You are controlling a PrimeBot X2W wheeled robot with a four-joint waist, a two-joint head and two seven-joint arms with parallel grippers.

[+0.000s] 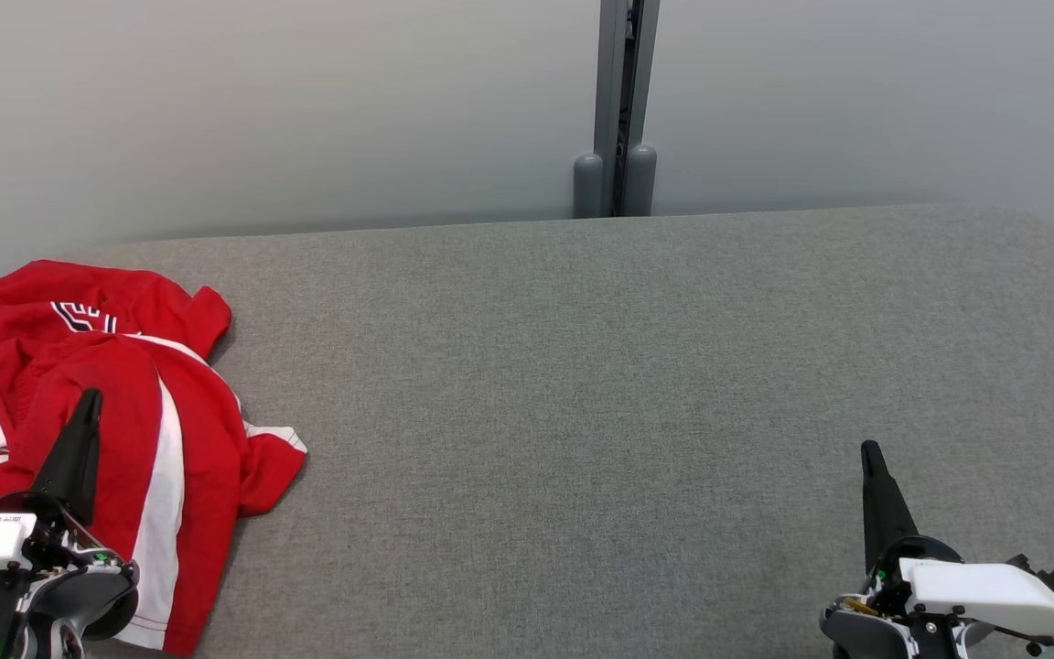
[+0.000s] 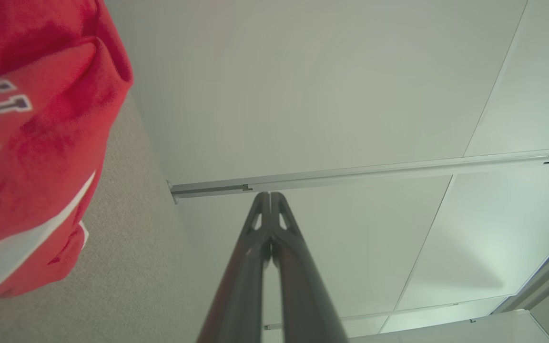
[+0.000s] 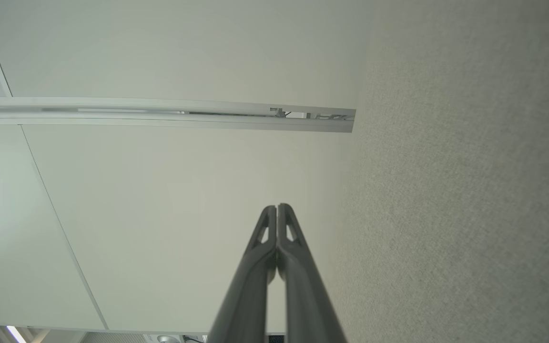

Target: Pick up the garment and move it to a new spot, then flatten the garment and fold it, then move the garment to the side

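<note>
You've got the red shirt (image 1: 124, 403) crumpled at the left end of the table (image 1: 582, 412). Your left gripper (image 1: 90, 395) is at the table's left front, jaws pressed together, empty. Your right gripper (image 1: 870, 448) is at the table's right front, jaws likewise pressed together, empty.

Garment (image 1: 124, 412) lies at the left end of the table (image 1: 582, 412), with the left fingers (image 1: 69, 458) over its near part. Right fingers (image 1: 884, 503) sit over the table's near right, well apart from the garment. Post (image 1: 616, 110) stands behind the far edge, centre.
</note>
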